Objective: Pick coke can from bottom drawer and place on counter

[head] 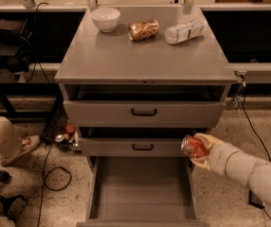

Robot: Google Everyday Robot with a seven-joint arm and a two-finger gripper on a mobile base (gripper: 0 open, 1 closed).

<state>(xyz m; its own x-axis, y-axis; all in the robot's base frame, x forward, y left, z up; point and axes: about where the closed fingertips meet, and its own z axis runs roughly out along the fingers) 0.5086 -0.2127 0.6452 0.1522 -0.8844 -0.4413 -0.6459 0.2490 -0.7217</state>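
Note:
The red coke can (194,146) is held in my gripper (198,150), lifted above the right edge of the open bottom drawer (142,188), level with the middle drawer's front. The gripper is shut on the can, its cream-covered arm reaching in from the lower right. The bottom drawer's grey floor is bare. The counter (145,51) is the wide grey top of the cabinet, above and behind the can.
On the counter's far edge stand a white bowl (105,19), a gold-brown can and a clear plastic bottle (184,32) lying down. The two upper drawers (144,111) have black handles. Small items and cables (64,137) lie on the floor at left.

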